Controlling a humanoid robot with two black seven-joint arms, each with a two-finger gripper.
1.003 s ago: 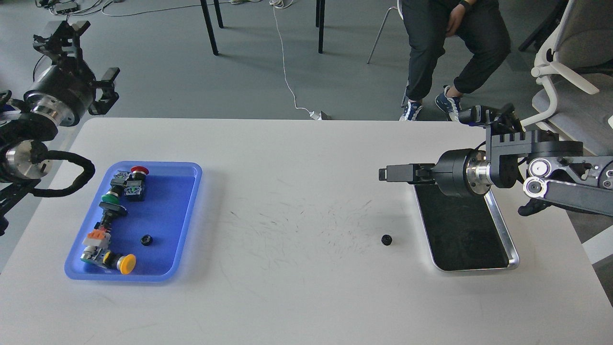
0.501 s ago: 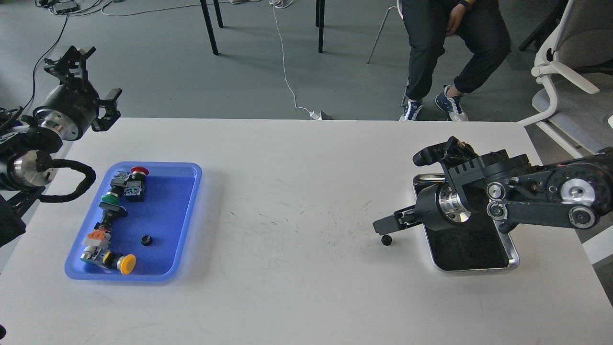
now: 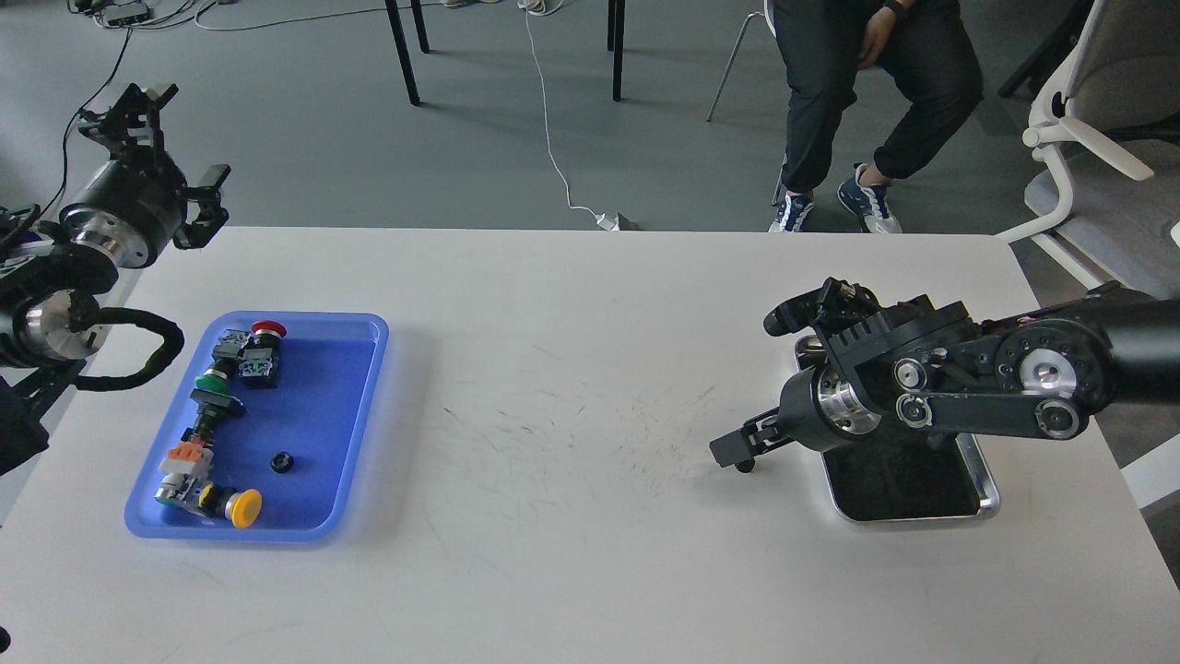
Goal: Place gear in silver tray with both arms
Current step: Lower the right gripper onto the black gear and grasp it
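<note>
Your white table carries a blue tray at the left of the frame, holding push-button switches with a red cap, a green cap and a yellow cap, plus a small black gear lying on its bare floor. Beyond the table a seated person shows at the upper right, and a white cable runs across the grey floor. The silver tray sits at the right, its dark bottom largely covered by your right arm. The right gripper is low over the table just left of that tray, right where a second gear lies; you cannot tell whether it grips it. The left gripper is raised at the upper left, fingers spread, holding nothing. No writing is readable.
</note>
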